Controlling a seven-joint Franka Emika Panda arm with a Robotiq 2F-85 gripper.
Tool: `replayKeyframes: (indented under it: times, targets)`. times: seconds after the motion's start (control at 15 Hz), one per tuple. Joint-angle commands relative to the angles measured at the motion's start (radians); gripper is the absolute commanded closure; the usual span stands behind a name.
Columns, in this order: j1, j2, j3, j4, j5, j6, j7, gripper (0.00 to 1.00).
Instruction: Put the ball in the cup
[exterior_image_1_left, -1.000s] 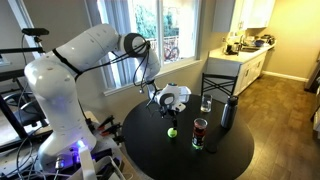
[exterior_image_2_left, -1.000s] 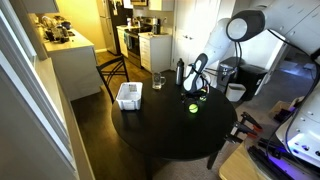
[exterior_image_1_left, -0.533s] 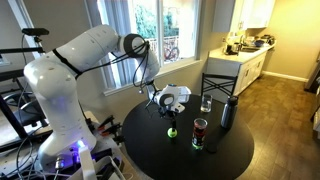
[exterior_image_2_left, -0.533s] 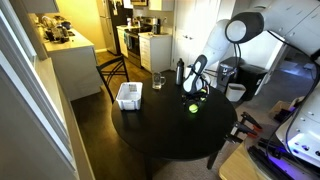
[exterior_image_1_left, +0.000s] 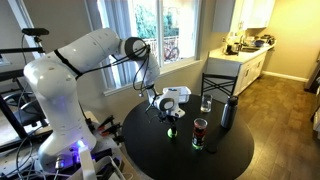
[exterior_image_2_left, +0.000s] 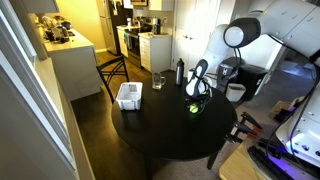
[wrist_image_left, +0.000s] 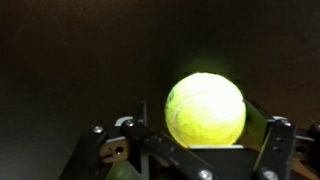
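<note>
So far only the approach looks done. The gripper (wrist_image_left: 205, 125) is spread, one finger on either side of the lime-green ball (wrist_image_left: 205, 108) and neither visibly squeezing it. The ball sits on the round black table (exterior_image_1_left: 150, 150), near the reddish-brown tinted cup (exterior_image_1_left: 200, 132). Gripping, lifting, carrying to the cup and dropping all seem left to do. The white arm (exterior_image_1_left: 100, 50) arches out from its base over the table, its wrist bent so the gripper points steeply down at the ball.

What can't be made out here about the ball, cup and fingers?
- Wrist view: whether the fingers touch the ball; darkness and the ball hide their tips.
- In an exterior view: what the cup holds; too small.
- Wrist view: the cup, outside the frame.
</note>
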Motion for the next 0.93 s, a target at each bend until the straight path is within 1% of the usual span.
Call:
replayKeyframes:
  times: [0.0,0.2,0.27,0.47,0.87]
  targets:
    - [-0.001,-0.006,-0.006,-0.011,0.024,-0.013,-0.020,0.33]
    - [-0.002,-0.014,0.000,-0.015,0.025,-0.007,-0.025,0.53]
    - [-0.004,-0.020,0.002,-0.017,0.025,-0.004,-0.027,0.56]
    - [0.005,-0.046,0.001,-0.037,0.023,0.008,-0.028,0.58]
    - [0.025,-0.178,0.007,-0.124,0.017,0.045,-0.041,0.58]
